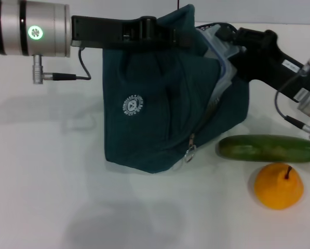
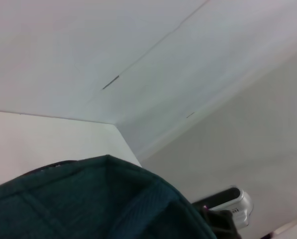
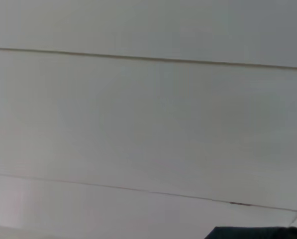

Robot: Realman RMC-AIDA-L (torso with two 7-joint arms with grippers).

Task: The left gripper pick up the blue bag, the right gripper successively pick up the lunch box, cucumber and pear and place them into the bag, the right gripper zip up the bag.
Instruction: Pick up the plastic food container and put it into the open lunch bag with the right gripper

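Two foods, cucumber (image 1: 269,148) and pear (image 1: 278,185), lie beside the blue bag (image 1: 160,114); hand states unclear.

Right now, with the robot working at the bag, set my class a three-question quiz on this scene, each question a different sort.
1. True or false: the pear is inside the blue bag.
2. Which lies closer to the bag, the cucumber or the pear?
3. Fill in: the left gripper holds the bag at its ___ edge.

Key: 1 false, it sits on the table. 2 the cucumber. 3 top.
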